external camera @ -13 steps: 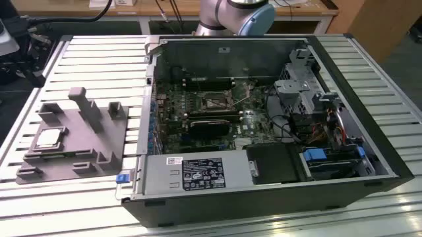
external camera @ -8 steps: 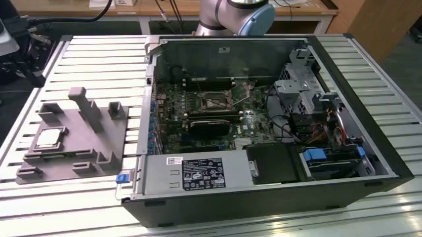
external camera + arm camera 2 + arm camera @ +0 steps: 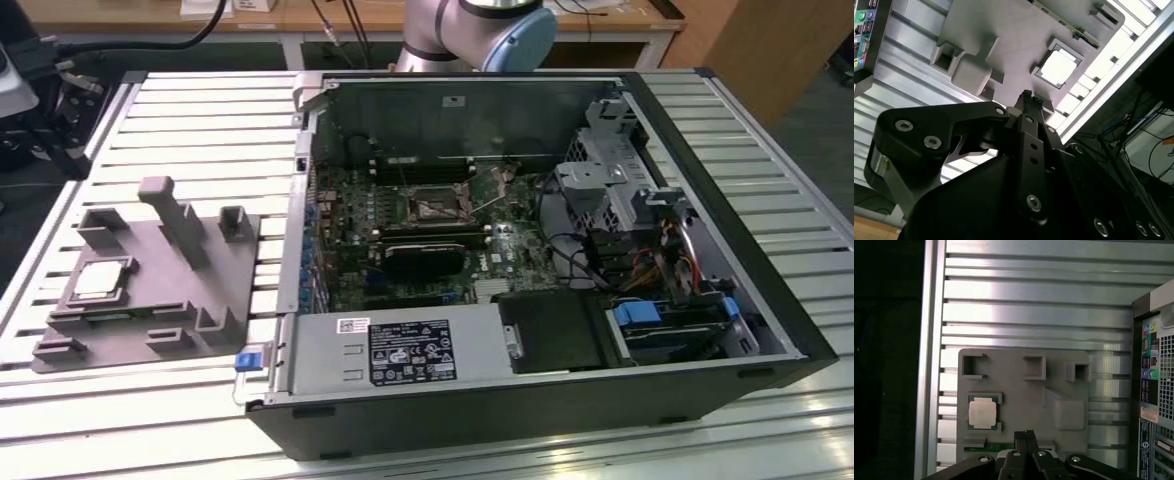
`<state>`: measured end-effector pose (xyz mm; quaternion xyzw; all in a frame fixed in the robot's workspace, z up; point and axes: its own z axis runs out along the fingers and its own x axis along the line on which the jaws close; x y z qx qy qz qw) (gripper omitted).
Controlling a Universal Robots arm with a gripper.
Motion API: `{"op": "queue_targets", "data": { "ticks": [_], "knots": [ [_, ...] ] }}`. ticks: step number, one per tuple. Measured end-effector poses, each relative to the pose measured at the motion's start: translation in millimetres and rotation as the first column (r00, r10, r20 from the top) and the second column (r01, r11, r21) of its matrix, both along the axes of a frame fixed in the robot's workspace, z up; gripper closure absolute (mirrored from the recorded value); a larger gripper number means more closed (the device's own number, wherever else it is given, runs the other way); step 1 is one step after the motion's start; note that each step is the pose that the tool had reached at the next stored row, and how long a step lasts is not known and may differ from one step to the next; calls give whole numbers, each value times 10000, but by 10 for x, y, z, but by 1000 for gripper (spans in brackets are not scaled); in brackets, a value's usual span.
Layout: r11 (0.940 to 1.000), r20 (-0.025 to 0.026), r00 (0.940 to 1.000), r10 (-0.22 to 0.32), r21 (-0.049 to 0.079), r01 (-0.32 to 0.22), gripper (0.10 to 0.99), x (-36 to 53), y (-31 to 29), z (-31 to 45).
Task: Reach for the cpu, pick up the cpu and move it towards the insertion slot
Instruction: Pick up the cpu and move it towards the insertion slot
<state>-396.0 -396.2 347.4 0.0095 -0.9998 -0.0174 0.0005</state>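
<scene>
We see the gripper (image 3: pixel 1026 433) above the grey fixture (image 3: pixel 1019 367), fingers pressed together with nothing between them. The cpu (image 3: pixel 982 413) lies flat in its recess, below the fingertips and off to one side, not directly under them. It's square, so no long axis.

- You cannot read any of the print here word for word; you can only see where it stands.
- Large black rectangular label (image 3: pixel 411 358) with white print and small symbols: on the silver metal power supply box (image 3: pixel 315 360) in the open black computer case (image 3: pixel 534 420).
- Small white sticker (image 3: pixel 354 324) with dark print: on the same box, just beside the black label.
- Orange-and-white sticker (image 3: pixel 1149 414) with a printed label (image 3: pixel 1145 440) just beside it: on the case's rear panel, in the first wrist view.
- Small flat square silvery-beige cpu (image 3: pixel 982 413): its top is too bright for you to make out any marking.
</scene>
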Motion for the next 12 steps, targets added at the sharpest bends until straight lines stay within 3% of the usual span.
{"op": "queue_targets", "data": {
  "ticks": [12],
  "knots": [
    [9999, 0, 10000, 0, -129, 0, 980, -58, 0, -101]
  ]
}}
